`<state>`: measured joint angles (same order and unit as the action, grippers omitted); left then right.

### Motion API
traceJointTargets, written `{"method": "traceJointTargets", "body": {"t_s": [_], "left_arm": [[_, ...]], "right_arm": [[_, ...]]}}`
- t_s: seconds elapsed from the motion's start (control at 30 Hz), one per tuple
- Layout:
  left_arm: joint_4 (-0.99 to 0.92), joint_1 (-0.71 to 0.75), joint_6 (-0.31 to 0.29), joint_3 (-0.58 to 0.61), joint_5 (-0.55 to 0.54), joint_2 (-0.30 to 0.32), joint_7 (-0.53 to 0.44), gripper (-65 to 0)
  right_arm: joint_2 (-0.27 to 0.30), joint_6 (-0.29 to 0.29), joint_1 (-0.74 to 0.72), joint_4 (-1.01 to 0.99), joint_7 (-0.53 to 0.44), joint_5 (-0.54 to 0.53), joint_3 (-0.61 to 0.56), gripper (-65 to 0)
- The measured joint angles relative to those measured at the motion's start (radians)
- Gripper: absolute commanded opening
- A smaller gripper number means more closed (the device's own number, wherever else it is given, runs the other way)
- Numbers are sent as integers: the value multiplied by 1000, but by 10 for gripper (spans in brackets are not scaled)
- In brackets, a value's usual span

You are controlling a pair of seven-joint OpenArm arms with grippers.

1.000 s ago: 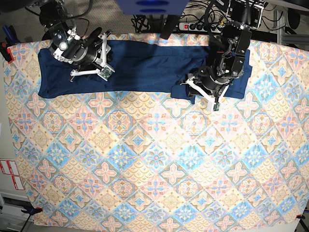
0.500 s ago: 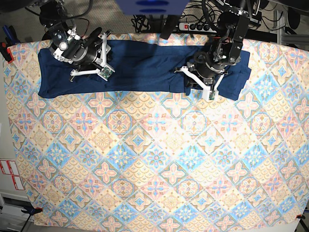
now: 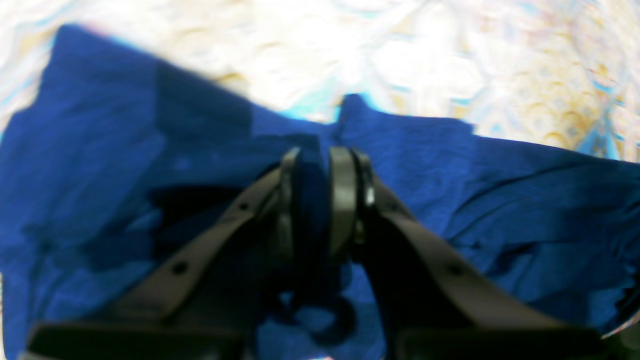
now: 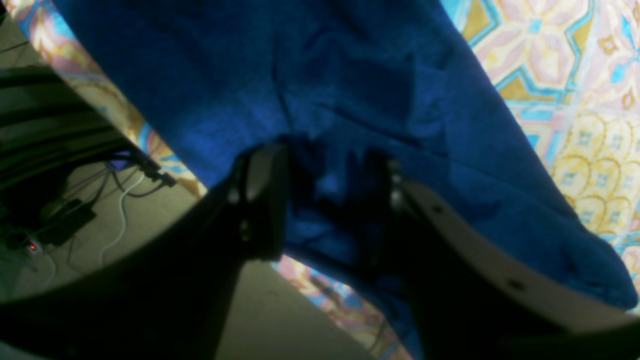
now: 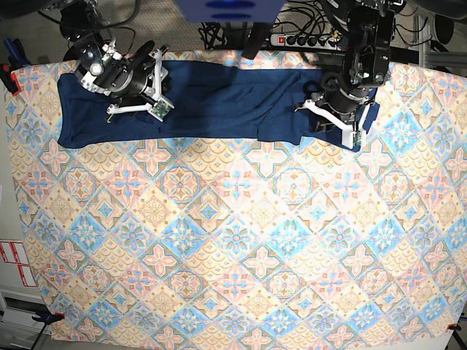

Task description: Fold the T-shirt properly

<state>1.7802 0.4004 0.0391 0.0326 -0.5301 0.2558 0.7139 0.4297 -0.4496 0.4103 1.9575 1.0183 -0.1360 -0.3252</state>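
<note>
The dark navy T-shirt point(image 5: 219, 98) lies stretched along the table's far edge. My left gripper point(image 5: 352, 133) is at the shirt's right end, near its front edge. In the left wrist view the left gripper point(image 3: 312, 200) is nearly shut and empty above the shirt point(image 3: 500, 190). My right gripper point(image 5: 157, 100) hovers over the shirt's left part. In the right wrist view the right gripper point(image 4: 325, 190) has its jaws apart, with nothing between the fingers.
The pastel patterned tablecloth point(image 5: 233, 240) covers the whole table. A power strip and cables point(image 5: 299, 38) lie behind the far edge. The floor beyond the table edge point(image 4: 100, 210) shows in the right wrist view.
My left gripper has moved right and towards the far edge. The right arm has not moved.
</note>
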Motion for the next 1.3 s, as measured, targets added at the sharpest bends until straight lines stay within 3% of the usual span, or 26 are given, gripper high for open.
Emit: {"method": "traceJointTargets", "body": {"t_s": [0.1,0.33,0.47,0.7,0.87,0.9,1.3], "left_arm": [[-4,-13,-5,0,-2,-1,-3,-554],[-206,-173,-10,159,-10,-10,2,-404],[-274,-224,-10,198,-6,-9,-16,-373],[-325,-269,-10,197,-8,-37,-32,-385],[-325,-267,-3,238,0,-43,-34,-550],[-322,-266,-3,250,-2,-43,-34,-558],[-108,-167,-9,244,-3,-42,-6,-565]], "right_arm": [[0,1,-2,0,-1,0,0,-418],[-4,0,0,0,0,-1,-2,-418],[0,1,9,0,-1,0,-2,-418],[-2,-1,24,0,0,-2,-2,-418],[-3,1,24,0,0,0,-2,-418],[-3,0,26,0,0,0,-2,-418],[-5,1,24,0,-1,0,-2,-418]]}}
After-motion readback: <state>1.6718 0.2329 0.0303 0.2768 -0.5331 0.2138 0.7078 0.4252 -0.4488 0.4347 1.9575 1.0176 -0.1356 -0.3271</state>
